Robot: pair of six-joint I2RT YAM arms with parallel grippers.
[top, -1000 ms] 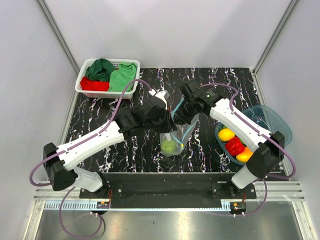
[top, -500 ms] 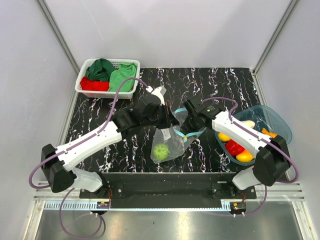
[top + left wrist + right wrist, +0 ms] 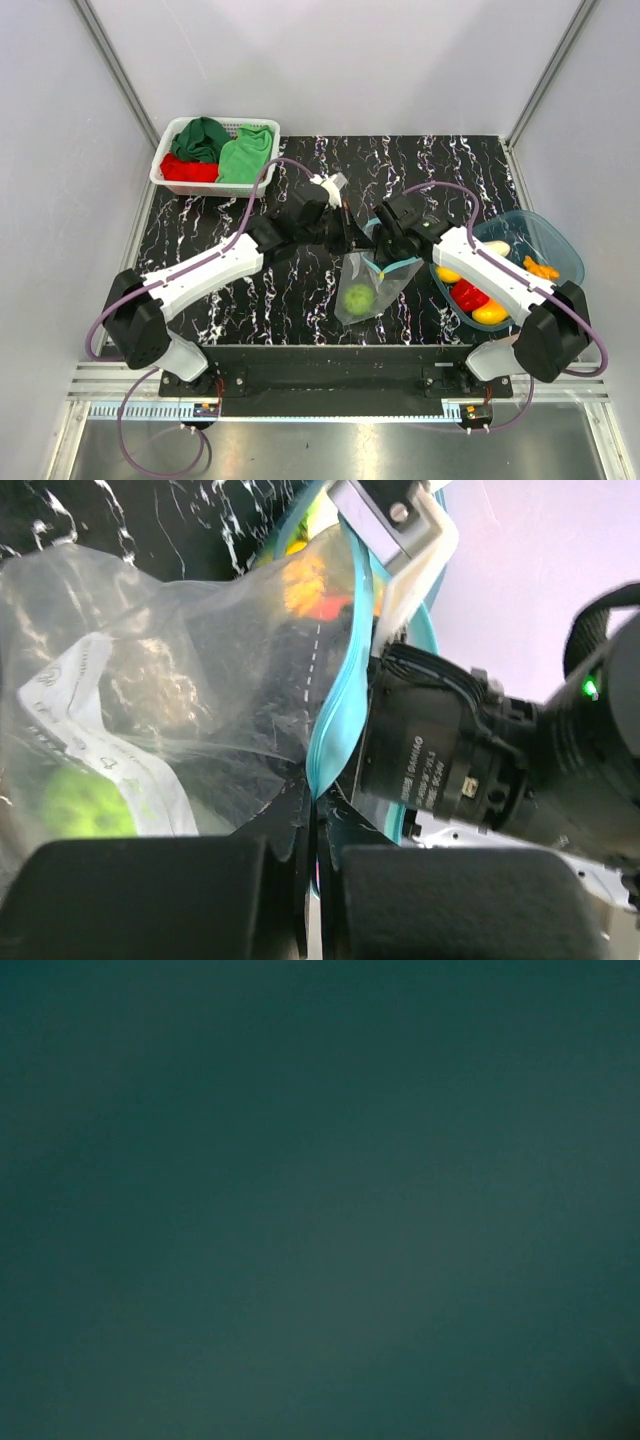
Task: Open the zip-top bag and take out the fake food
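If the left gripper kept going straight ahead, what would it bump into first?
The bag: the left gripper is pinching its blue zip strip. Just behind that sits the right gripper, probably next, though depth is hard to judge.

Only unreadable small print on the white label [image 3: 80,720] in the zip-top bag [image 3: 200,650] and a motor on the right arm.
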